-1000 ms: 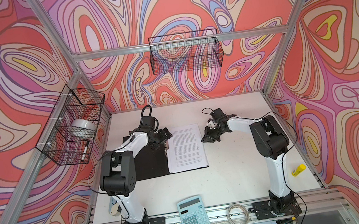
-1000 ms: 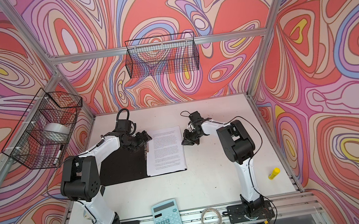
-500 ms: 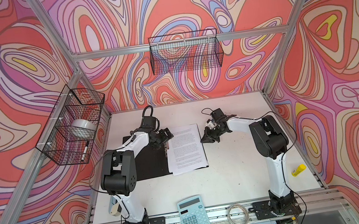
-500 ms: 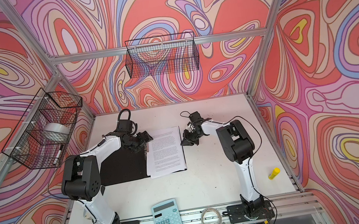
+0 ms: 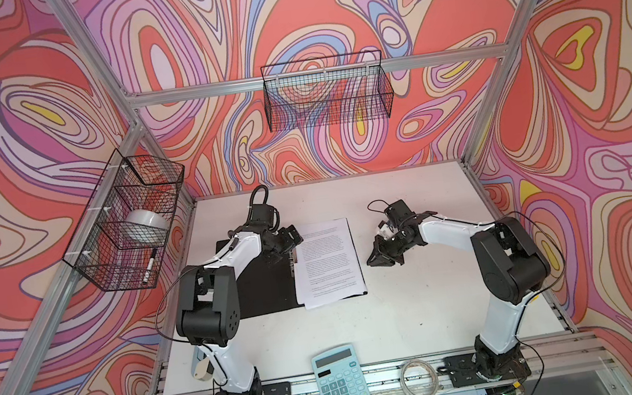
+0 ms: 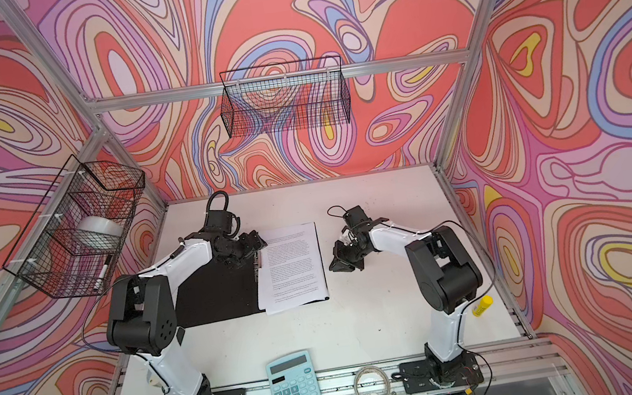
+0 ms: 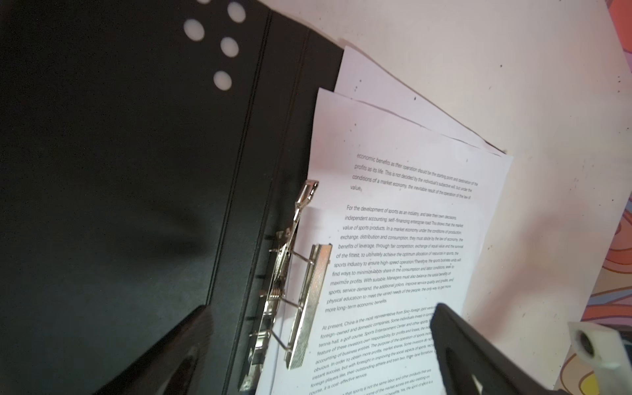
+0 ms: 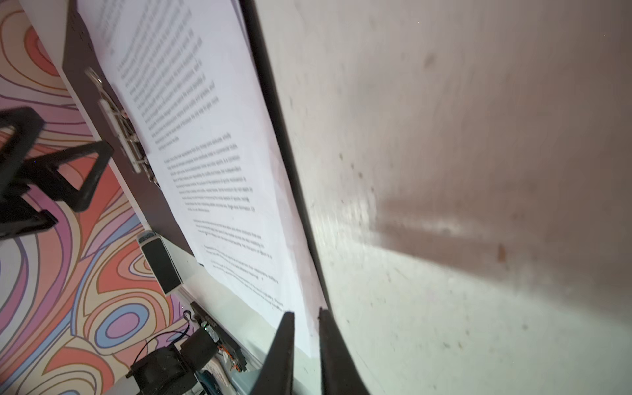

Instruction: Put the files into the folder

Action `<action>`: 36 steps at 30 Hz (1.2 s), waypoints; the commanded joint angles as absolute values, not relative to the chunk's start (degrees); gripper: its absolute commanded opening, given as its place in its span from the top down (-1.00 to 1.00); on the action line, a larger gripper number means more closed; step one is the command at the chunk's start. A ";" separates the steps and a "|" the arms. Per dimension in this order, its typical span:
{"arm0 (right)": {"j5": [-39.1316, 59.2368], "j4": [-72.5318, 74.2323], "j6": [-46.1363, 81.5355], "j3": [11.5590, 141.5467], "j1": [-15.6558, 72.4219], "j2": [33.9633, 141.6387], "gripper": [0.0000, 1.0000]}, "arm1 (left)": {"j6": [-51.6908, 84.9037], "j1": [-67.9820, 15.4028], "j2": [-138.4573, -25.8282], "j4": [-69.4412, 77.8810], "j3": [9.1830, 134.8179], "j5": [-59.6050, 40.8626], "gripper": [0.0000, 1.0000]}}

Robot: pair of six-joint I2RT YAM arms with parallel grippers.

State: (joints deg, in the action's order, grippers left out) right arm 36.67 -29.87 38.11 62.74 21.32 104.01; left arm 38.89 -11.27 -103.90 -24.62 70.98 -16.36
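White paper, thin and floppy: the files [image 5: 327, 262] sit mid-frame in both top views, on the right half of the open folder [image 5: 264, 289], a little fanned, with the lower edge poking past the black cover. I judge them light, limp and slippery sheet on sheet, so a one-sided push would skew them. The free outer edge or that overhanging lower corner looks like the best place to pinch.

My right tool [image 8: 305, 312] is just beside the outer edge, its jaws a narrow slit with nothing in them. Across the sheets, the metal clip [image 7: 307, 301] runs along the spine. Its bar looks lifted, with the paper's edge reaching under it. That clip is what the sheets could snag on. My left tool [image 7: 320, 306] hangs over it with the jaws spread wide and empty, crowding the same spot.

Elsewhere the surface [image 5: 425, 296] is bare around the folder. At the bottom of the frame, well apart, are a teal calculator [image 5: 341, 379] and a coiled cable [image 5: 417, 375]. A yellow glue stick [image 6: 482, 306] lies at the right. Wire baskets [image 5: 327, 98] hang on the walls above.
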 commanded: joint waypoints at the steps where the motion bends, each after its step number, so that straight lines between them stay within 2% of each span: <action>1: 39.93 -28.38 39.69 59.24 23.76 102.77 0.69 | 39.82 -11.43 -101.68 -26.39 71.81 -15.47 -0.99; 9: 40.32 -24.19 42.62 55.68 26.37 102.54 0.68 | 39.82 -11.43 -101.10 -26.37 71.65 -15.21 -1.00; 29: 42.13 -22.52 43.42 59.72 29.35 106.45 0.71 | 40.21 -11.43 -100.17 -25.75 71.37 -15.74 -1.00; 36: 37.00 -33.12 38.50 62.73 29.97 104.16 0.72 | 39.58 -11.43 -99.03 -25.53 70.91 -14.98 -0.99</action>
State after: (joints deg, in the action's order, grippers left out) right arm 40.27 -27.20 41.54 60.86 29.28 105.78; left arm 39.27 -11.27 -101.21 -24.62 70.98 -16.29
